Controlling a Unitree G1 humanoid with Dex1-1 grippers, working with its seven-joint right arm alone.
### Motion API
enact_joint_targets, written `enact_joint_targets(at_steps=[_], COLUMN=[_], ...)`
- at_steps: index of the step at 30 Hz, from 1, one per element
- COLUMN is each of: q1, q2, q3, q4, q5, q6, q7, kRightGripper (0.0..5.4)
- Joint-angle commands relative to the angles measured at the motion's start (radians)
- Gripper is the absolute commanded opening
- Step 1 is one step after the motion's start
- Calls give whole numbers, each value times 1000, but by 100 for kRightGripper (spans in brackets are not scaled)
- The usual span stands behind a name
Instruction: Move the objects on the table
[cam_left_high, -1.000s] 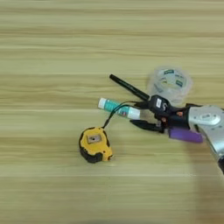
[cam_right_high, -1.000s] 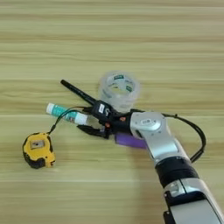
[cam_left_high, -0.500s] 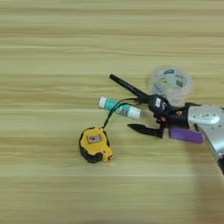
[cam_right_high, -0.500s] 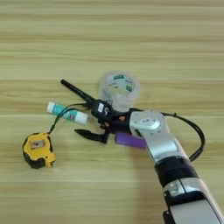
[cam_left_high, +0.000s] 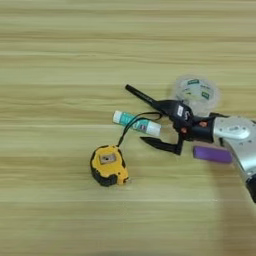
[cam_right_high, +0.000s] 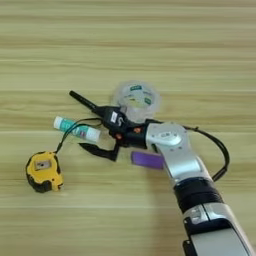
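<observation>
Light-wood table (cam_left_high: 60, 60) fills both views. Glue stick taken as landmark: white-teal glue stick (cam_left_high: 136, 123) is laid flat near the table's middle, white cap end pointing left, white end pointing right and slightly down.

Right gripper (cam_left_high: 161, 126) is reached in from the right on a silver forearm (cam_right_high: 172, 150); the two black fingers are spread wide, one finger (cam_left_high: 167, 106) above the glue stick's right end, the other (cam_left_high: 161, 144) below it. The glue stick's right end sits in the gap between them; nothing is gripped, and contact with either finger cannot be told.

Thin black pen (cam_left_high: 142, 97) is seen above the glue stick, slanted from upper left to lower right, its right part running under or against the upper finger; touching cannot be told.

Yellow-black tape measure (cam_left_high: 108, 165) is placed below and left of the glue stick, clearly apart from it. Its black strap (cam_left_high: 125, 133) is curved up from the case and crosses over the glue stick toward the gripper.

Clear tape roll (cam_left_high: 195, 92) is lying flat to the upper right of the glue stick, beyond the gripper, just above the forearm.

Flat purple bar (cam_left_high: 212, 154) is lying to the right of the glue stick and lower, just under the wrist of the arm; partly hidden by the forearm in the right eye view.

A black cable (cam_right_high: 217, 150) is looped off the forearm's right side.
</observation>
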Motion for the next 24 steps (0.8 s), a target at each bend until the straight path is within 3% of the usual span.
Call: enact_joint_targets(at_steps=[1, 7, 15, 24], q1=[-62, -52, -11, 7], q2=[-16, -14, -12, -14], q3=[-39, -55, -53, 10], q4=[-86, -157, -312, -451], q5=[50, 87, 187, 198], q6=[2, 33, 134, 224], q7=[-20, -9, 44, 97], kRightGripper=[538, 538, 538, 538])
